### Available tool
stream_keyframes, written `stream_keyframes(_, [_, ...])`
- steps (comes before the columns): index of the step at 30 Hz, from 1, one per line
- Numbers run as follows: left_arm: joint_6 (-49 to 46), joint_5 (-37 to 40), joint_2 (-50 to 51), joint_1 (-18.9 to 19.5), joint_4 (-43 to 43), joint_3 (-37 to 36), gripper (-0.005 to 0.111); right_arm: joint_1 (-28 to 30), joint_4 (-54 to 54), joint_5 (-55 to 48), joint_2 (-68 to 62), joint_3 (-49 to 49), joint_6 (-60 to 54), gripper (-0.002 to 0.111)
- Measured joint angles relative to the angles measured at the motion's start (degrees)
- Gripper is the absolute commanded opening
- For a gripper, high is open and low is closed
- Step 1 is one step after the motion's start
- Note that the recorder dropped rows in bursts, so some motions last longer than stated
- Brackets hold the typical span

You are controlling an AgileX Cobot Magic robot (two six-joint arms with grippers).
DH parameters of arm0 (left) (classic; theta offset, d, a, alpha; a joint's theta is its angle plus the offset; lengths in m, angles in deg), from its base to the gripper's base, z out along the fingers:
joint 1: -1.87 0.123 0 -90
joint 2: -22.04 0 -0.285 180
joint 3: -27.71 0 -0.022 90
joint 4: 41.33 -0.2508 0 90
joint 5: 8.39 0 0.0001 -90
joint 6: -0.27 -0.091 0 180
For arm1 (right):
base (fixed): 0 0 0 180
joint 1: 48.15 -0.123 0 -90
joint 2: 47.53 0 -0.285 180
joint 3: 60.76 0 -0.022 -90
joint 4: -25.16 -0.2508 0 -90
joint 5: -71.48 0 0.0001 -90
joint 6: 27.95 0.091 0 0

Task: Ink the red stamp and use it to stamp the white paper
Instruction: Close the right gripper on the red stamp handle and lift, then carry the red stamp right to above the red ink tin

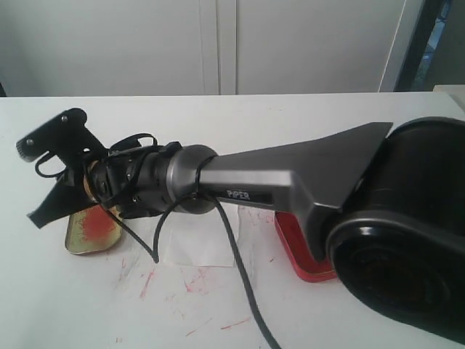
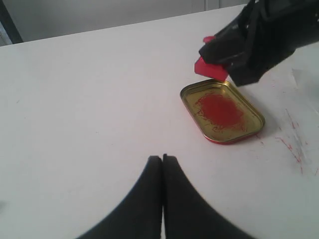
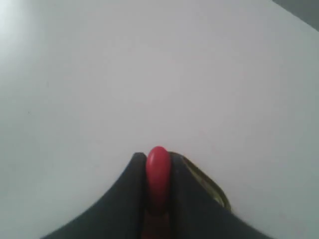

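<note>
The right end effector (image 3: 158,158) was clamped on the narrow handle of the red stamp (image 3: 158,174). The stamp's block showed just beside one end of the gold tin (image 2: 197,117); whether block and rim touched could not be told. That tin, toward the left side of the counter (image 2: 75,99), held a red ink smear (image 2: 219,110). The white paper (image 1: 200,243) lay beside it, partly hidden by the arm (image 1: 290,174) and cable (image 1: 236,247). Past the paper, the red tin (image 1: 305,270) was mostly covered by the arm, its contents unreadable. The left end effector (image 2: 163,158) had its fingers pressed together, holding nothing.
</note>
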Motion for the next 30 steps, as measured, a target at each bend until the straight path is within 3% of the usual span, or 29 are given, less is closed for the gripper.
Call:
stream_keyframes(4, [0.00, 0.00, 0.00, 0.00, 0.00, 0.00, 0.000, -0.11, -4.20, -3.00, 3.65, 0.25, 0.00, 0.000])
stream_keyframes(8, [0.00, 0.00, 0.00, 0.00, 0.00, 0.00, 0.000, -1.15, -7.39, -15.66, 9.41, 1.92, -1.10, 0.000])
stream_keyframes(12, [0.00, 0.00, 0.00, 0.00, 0.00, 0.00, 0.000, -1.26, -11.88, -23.96, 15.15, 5.81, -11.09, 0.000])
stream_keyframes(16, [0.00, 0.00, 0.00, 0.00, 0.00, 0.00, 0.000, -1.26, -16.03, -24.15, 21.44, 12.75, -18.73, 0.000])
stream_keyframes(22, [0.00, 0.00, 0.00, 0.00, 0.00, 0.00, 0.000, -0.25, -16.89, -20.42, 32.19, 24.82, -20.17, 0.000])
stream_keyframes(30, [0.00, 0.00, 0.00, 0.00, 0.00, 0.00, 0.000, 5.80, -16.89, -19.41, 48.42, 39.88, -20.37, 0.000])
